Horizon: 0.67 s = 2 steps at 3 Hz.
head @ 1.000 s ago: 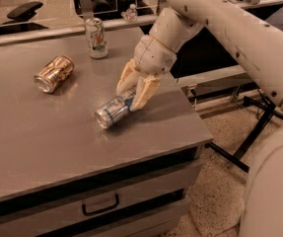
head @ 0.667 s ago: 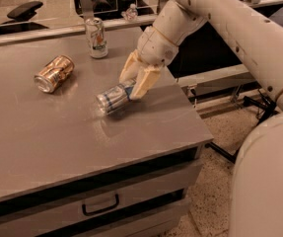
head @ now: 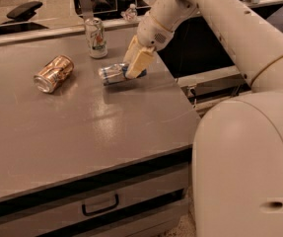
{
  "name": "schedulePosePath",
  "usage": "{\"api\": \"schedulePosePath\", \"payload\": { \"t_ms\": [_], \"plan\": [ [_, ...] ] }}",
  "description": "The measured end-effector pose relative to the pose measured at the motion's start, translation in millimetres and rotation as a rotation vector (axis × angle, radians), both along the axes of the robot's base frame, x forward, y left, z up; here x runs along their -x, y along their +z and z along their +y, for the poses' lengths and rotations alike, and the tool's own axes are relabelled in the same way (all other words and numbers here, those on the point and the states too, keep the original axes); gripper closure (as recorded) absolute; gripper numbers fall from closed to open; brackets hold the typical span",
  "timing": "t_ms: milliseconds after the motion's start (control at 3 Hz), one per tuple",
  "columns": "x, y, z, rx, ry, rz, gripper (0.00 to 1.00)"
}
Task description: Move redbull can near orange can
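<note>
Listener: What has just changed on the worktop [head: 82, 147]?

Describer: Within 1 second the redbull can [head: 112, 74] has travelled from the middle of the right side toward the far edge. It lies on its side in the gripper [head: 133, 70], whose 2 cream fingers [head: 140, 62] are clamped over its right-hand end. I cannot tell whether it is lifted clear or skimming the surface.

Listener: Does that help the task?

Describer: I judge so. The carry is under way, but the gap is not yet closed. The orange can [head: 54, 73] lies on its side nearer the left edge, level with the redbull can and apart from it. 1 white can [head: 96, 37] stands upright by the far edge, just behind the held can.

Listener: And the can relative to the gripper?

Describer: It sticks out leftward from the fingers, free end pointing toward the orange can.
</note>
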State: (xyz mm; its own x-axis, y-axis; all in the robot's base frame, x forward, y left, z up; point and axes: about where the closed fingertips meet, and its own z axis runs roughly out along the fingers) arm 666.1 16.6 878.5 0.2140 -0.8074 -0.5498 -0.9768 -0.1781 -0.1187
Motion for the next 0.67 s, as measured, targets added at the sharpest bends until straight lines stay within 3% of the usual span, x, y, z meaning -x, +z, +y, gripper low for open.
{"api": "schedulePosePath", "payload": {
  "t_ms": [333, 667],
  "plan": [
    [0, -2, 15, -0.013, 0.024, 0.016, 1.00],
    [0, 5, 45, -0.065, 0.061, 0.036, 1.00]
  ]
}}
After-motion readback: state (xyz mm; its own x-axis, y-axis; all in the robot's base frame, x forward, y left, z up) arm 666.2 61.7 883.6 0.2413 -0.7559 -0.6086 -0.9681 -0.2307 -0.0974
